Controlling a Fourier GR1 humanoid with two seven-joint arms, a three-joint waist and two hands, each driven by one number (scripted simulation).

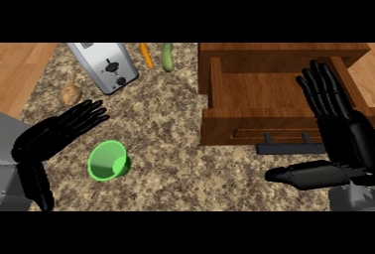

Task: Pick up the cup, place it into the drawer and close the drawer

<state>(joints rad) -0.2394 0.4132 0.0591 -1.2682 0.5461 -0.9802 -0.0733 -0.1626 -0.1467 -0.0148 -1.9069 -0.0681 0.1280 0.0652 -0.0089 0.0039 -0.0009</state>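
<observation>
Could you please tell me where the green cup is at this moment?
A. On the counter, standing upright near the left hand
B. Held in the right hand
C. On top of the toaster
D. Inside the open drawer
A: the cup stands upright on the counter just below the open left hand, outside the open drawer.

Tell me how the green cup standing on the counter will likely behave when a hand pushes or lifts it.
The green cup stands upright, so a nudge would probably slide it across the speckled counter. Its thin wall suggests it is light. The left hand, open just above it, could likely grasp it round the rim.
</observation>
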